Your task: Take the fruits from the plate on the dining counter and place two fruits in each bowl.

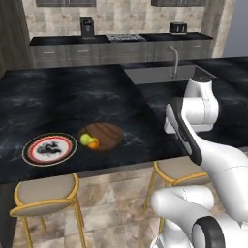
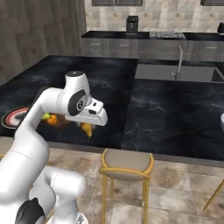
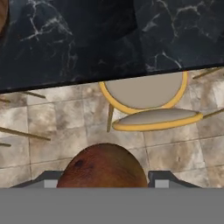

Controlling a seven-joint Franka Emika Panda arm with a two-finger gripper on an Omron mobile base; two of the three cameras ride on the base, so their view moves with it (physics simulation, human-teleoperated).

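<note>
My gripper (image 3: 105, 180) is shut on a yellow-brown, pear-shaped fruit (image 3: 103, 165), which bulges up between the fingertips. In the right base view the hand hangs just above the dining counter (image 2: 166, 118) near its front edge, with the gripper (image 2: 87, 127) holding the fruit (image 2: 88, 129) beneath it. The dark wooden plate (image 1: 109, 133) holds a green fruit (image 1: 85, 139) and an orange fruit (image 1: 94, 144). These two fruits also peek out behind the arm, green (image 2: 45, 116) and orange (image 2: 52, 119). The red-rimmed plate (image 1: 30, 145) lies left of the wooden one, well left of the hand.
Below the held fruit stands a yellow-framed stool (image 3: 148, 94) at the counter's edge, and a second stool (image 1: 46, 191) stands under the plate. A sink with a faucet (image 1: 173, 63) sits farther back. Something white (image 2: 222, 120) shows at the counter's right edge; I cannot tell what it is.
</note>
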